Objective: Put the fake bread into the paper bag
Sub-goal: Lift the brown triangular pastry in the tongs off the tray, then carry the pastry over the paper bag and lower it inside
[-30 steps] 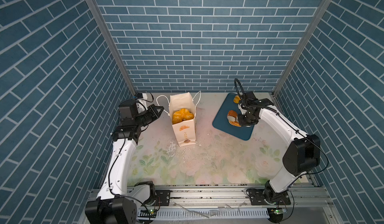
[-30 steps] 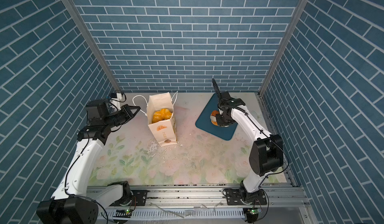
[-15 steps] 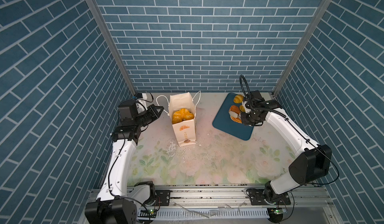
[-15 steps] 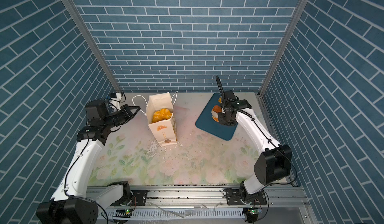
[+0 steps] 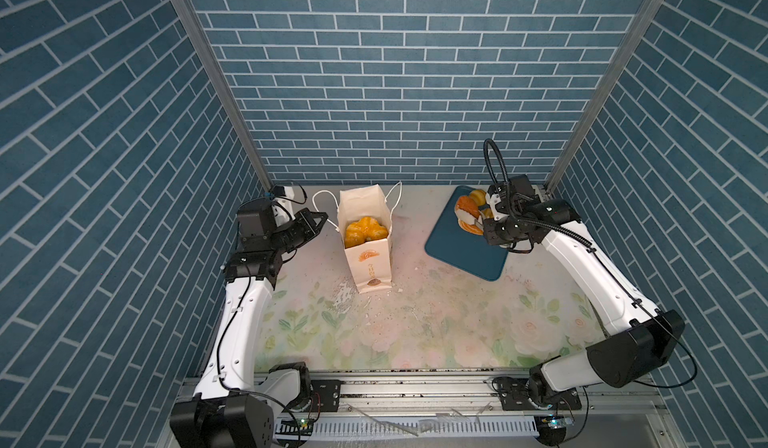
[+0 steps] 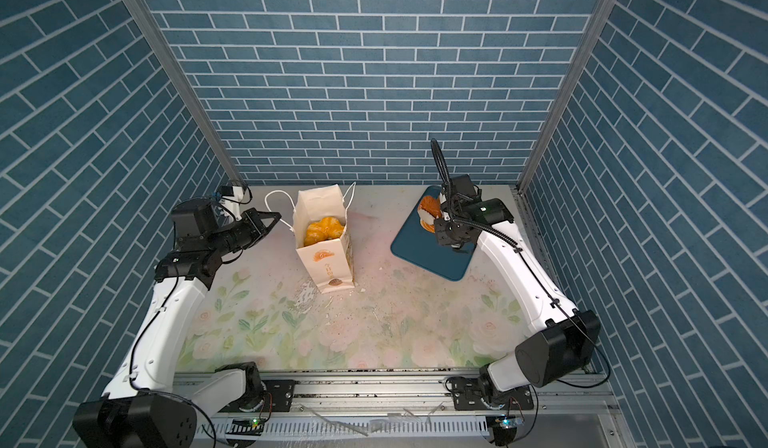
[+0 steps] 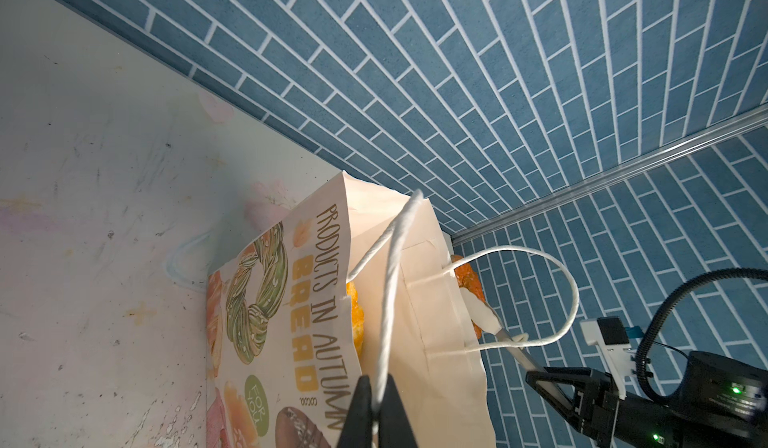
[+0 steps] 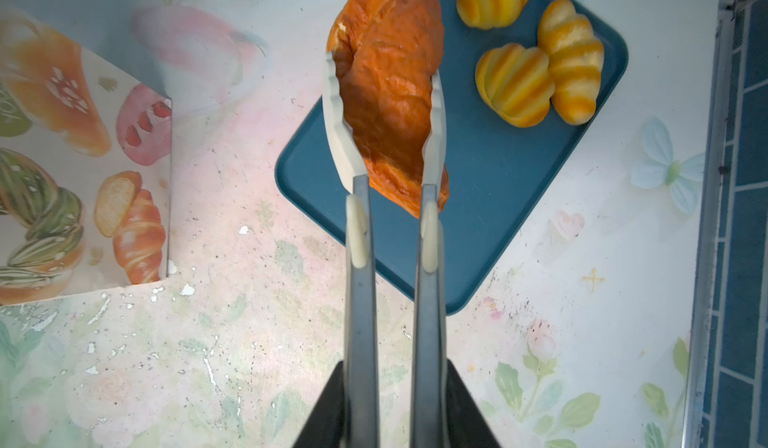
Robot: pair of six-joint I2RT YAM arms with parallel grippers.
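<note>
The paper bag stands open at the back left, with golden fake bread inside. My left gripper is shut on the bag's white cord handle. Metal tongs are clamped in my shut right gripper. Their white tips pinch a flat orange-brown pastry, which hangs above the dark blue tray. Three striped golden croissants lie at the tray's far corner.
The bag's wide printed face is to the left of the tray in the right wrist view. A second handle loop hangs on the bag's far side. Blue brick walls close in the back and both sides. The flowered tabletop is flecked with crumbs.
My right arm has raised the tongs with the pastry up off the tray, and its elbow has swung out to the right. The left arm and the bag have not moved.
</note>
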